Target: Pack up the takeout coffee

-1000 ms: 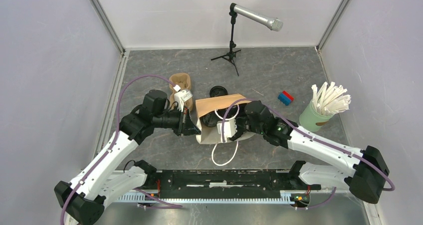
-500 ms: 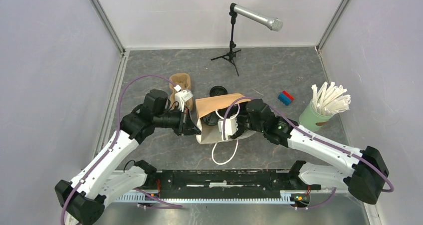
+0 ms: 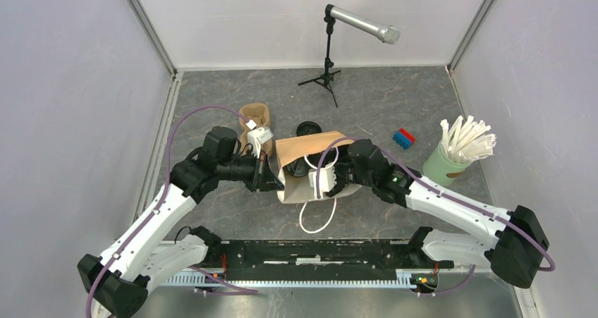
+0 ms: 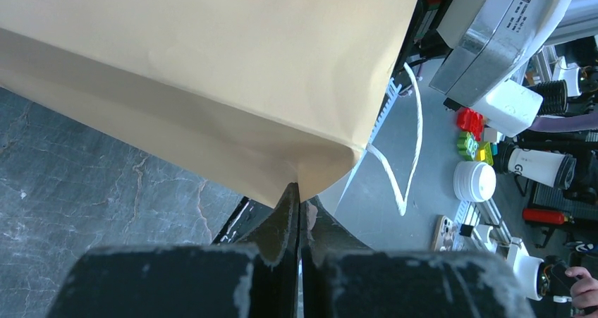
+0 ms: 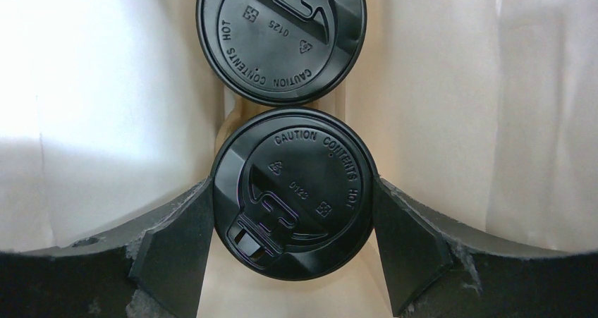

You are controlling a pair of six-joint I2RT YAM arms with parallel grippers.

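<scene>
Edges and room: the bench [image 3: 211, 212] was closed in by walls on the left, back and right. Open grey surface was noted along the left side, across the back right and in the strip in front of the bag. The centre was crowded, since both arms met at the paper bag [image 3: 310, 152].

Counts, left to right:
- One cardboard carrier [image 3: 255, 115] was recorded just behind the left wrist.
- One paper bag stood open at the centre.
- One white handle loop [image 3: 317, 218] lay on the bench in front of the bag.
- One microphone stand [image 3: 326, 68] stood at the back.
- One red-and-blue block [image 3: 403, 138] lay right of the bag.
- One green cup of straws [image 3: 443, 164] stood near the right wall.
- Three black lids were counted. One outer lid [image 3: 308, 129] was seen just behind the bag, and the cup under it could not be made out. Two takeout coffees were seen inside the bag from the right wrist: the far cup [image 5: 281, 39] and the near cup [image 5: 293, 191], with their lid rims meeting.

Tools: the left tool [image 4: 298, 191] was clenched on the bag's folded edge, with paper pinched between its fingers. The right tool [image 5: 291, 191] was lowered inside the bag. Its fingers [image 5: 176, 251] were set against both sides of the near cup, below the lid rim, and the cup was recorded as grasped. The far cup stood just beyond the fingertips and was not touched by them.
</scene>
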